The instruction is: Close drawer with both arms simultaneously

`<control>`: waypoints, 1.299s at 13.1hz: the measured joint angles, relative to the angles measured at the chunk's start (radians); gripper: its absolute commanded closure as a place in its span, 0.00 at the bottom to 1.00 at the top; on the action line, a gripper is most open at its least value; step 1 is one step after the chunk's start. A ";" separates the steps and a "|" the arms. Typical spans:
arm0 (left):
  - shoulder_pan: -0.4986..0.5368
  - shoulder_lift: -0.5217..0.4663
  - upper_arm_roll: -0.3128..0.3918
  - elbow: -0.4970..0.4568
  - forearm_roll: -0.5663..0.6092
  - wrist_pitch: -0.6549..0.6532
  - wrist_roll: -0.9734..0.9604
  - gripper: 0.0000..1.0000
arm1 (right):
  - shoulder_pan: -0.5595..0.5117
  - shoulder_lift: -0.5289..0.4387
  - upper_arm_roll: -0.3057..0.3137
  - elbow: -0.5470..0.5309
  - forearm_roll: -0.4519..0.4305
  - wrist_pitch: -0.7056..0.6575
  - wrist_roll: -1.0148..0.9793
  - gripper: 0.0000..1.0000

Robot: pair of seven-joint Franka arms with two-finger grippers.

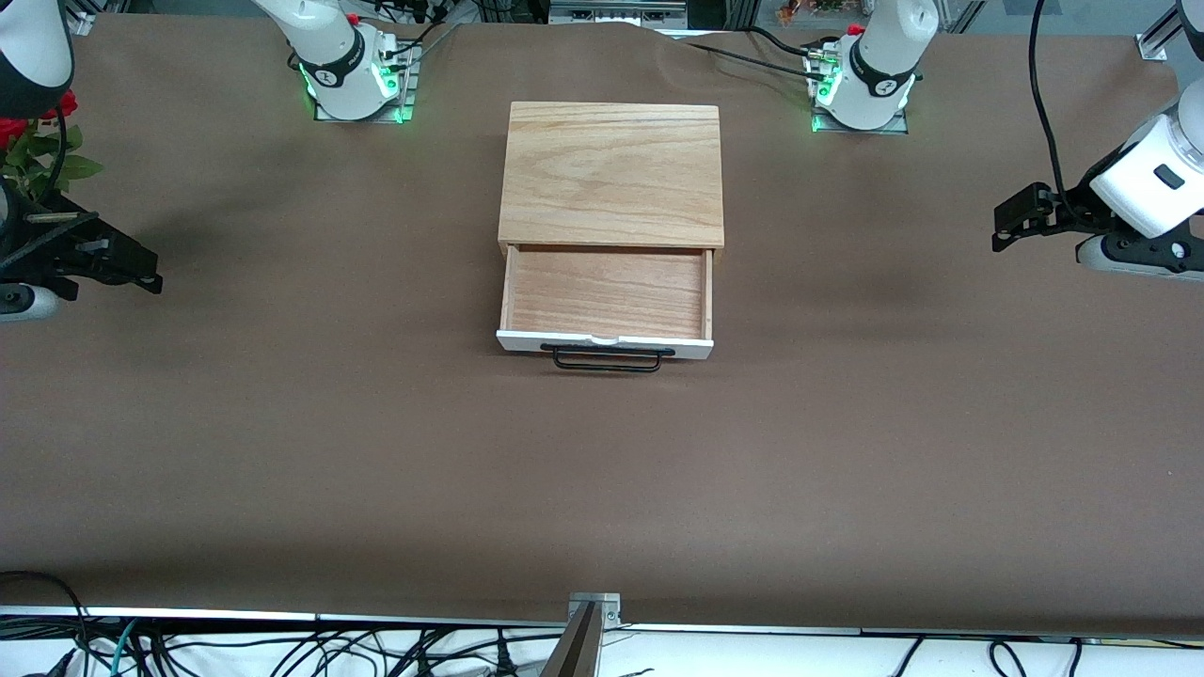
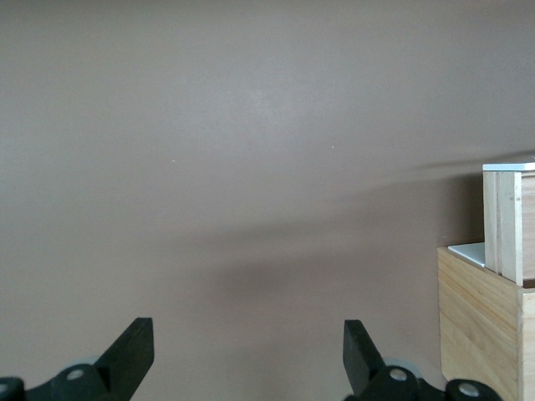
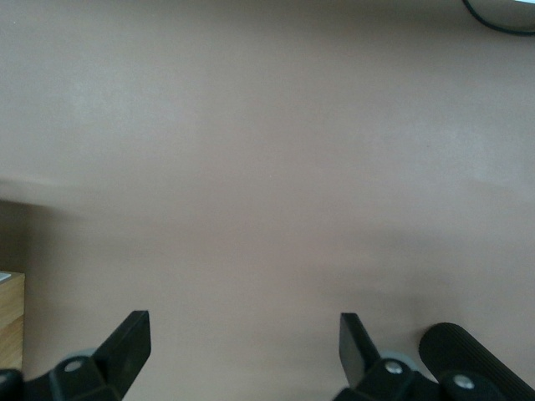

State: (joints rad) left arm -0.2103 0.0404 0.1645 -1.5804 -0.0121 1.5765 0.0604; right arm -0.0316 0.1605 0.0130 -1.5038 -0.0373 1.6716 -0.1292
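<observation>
- Pushing unevenly looks the main risk: the right arm's black two-finger claw (image 1: 118, 263), wide open and empty at the worktop's right-arm edge, may arrive late.
- That could skew the shallow light-wood drawer with white front and black wire handle (image 1: 607, 306), pulled out mid-worktop.
- The left arm's black claw (image 1: 1021, 221), open and empty at the opposite edge, is in view.

Drawer (image 1: 607, 306) pulled out of cabinet (image 1: 611, 174), left gripper (image 1: 1021, 218) and right gripper (image 1: 113, 259) over table ends, jaws seemingly apart
</observation>
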 measured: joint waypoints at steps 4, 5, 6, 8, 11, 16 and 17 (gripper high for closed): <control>0.000 0.000 0.000 0.000 0.000 0.000 0.000 0.00 | 0.000 0.000 0.000 0.000 0.001 0.000 0.004 0.00; 0.000 0.000 0.000 0.000 0.000 0.000 0.000 0.00 | 0.000 0.000 0.000 0.000 0.002 0.000 0.006 0.00; 0.000 0.000 0.000 0.000 -0.001 0.000 0.000 0.00 | 0.000 0.002 0.000 0.000 0.007 0.001 0.006 0.00; -0.001 0.000 -0.001 0.000 -0.004 0.000 0.000 0.00 | 0.005 0.012 0.000 0.000 0.041 0.004 0.006 0.00; -0.005 0.001 -0.006 0.003 -0.020 0.000 0.000 0.00 | 0.027 0.040 0.002 0.000 0.060 0.054 0.006 0.00; -0.012 0.016 -0.008 0.024 -0.159 0.001 0.000 0.00 | 0.135 0.138 0.009 0.000 0.097 0.215 0.009 0.00; -0.019 0.036 -0.009 0.026 -0.202 0.002 0.000 0.00 | 0.149 0.162 0.011 0.000 0.122 0.249 0.010 0.00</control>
State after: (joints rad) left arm -0.2296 0.0759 0.1555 -1.5544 -0.2139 1.5787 0.0603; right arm 0.1172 0.3224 0.0239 -1.5038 0.0852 1.9206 -0.1196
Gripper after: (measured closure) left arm 0.000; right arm 0.000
